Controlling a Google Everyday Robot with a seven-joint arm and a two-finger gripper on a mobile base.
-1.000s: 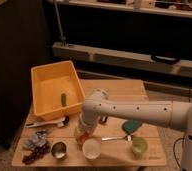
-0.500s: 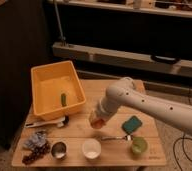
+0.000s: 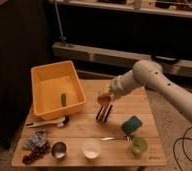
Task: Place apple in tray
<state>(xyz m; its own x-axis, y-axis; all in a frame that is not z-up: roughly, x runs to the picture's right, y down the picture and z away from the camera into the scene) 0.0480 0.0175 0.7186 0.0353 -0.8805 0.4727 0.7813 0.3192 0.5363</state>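
Note:
The apple (image 3: 104,99) shows as a small orange-red round shape held above the middle of the wooden table. My gripper (image 3: 105,98) is shut on it, at the end of the white arm that reaches in from the right. The tray (image 3: 44,75) is the big yellow-orange bin on the back left of the table, to the left of the gripper and apart from it. A small green item (image 3: 64,99) lies inside the tray.
A dark striped object (image 3: 104,114) sits just below the gripper. A teal sponge (image 3: 132,125), green cup (image 3: 139,146), spoon (image 3: 114,138), white bowl (image 3: 91,148), metal cup (image 3: 59,149), grapes (image 3: 33,156) and a white-handled brush (image 3: 46,122) lie along the front.
The gripper has risen from beside the white bowl at the table's front, carrying the apple up and back toward the table's middle.

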